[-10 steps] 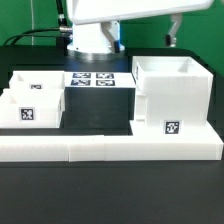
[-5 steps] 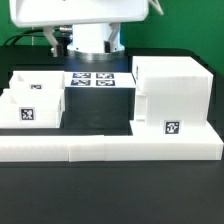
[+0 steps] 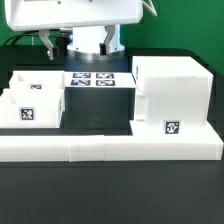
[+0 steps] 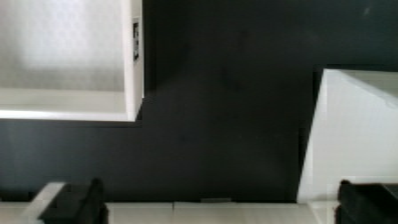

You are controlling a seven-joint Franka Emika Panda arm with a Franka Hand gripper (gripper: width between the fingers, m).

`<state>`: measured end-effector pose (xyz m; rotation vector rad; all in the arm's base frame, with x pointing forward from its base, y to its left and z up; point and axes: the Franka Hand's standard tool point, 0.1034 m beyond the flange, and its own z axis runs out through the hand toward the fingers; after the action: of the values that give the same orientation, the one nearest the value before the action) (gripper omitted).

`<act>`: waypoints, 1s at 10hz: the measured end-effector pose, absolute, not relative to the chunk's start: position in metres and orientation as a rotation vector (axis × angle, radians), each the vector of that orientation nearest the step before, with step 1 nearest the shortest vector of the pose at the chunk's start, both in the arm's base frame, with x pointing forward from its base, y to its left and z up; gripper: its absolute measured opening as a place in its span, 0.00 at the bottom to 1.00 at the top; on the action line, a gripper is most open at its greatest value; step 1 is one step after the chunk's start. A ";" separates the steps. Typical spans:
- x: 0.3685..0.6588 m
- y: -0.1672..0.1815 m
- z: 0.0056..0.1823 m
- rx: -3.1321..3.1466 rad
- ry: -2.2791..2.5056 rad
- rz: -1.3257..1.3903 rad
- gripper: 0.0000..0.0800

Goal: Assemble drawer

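Observation:
The drawer's tall white case (image 3: 172, 95) with a square tag stands at the exterior view's right, against the border wall. Two small tagged trays (image 3: 35, 98) sit one behind the other at the left. My gripper (image 3: 82, 42) hangs high at the front under the white hand, above the dark gap between trays and case. Two dark fingers show below the hand. In the wrist view the gripper (image 4: 217, 200) is open wide and empty. That view shows a tray (image 4: 63, 60) on one side and the case (image 4: 361, 120) on the other.
The long low white L-shaped border wall (image 3: 110, 148) runs along the front, and shows in the wrist view (image 4: 196, 212). The marker board (image 3: 92, 80) lies at the back by the robot base. The table is black.
The arm's white hand has swung toward the exterior view's left and a little lower. The case and trays have not moved.

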<state>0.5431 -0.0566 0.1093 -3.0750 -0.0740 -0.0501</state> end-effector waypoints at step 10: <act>0.504 -0.089 0.009 -3.179 -0.107 -0.056 0.81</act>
<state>0.5039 -0.0887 0.0094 -3.1786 -0.1071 -0.0563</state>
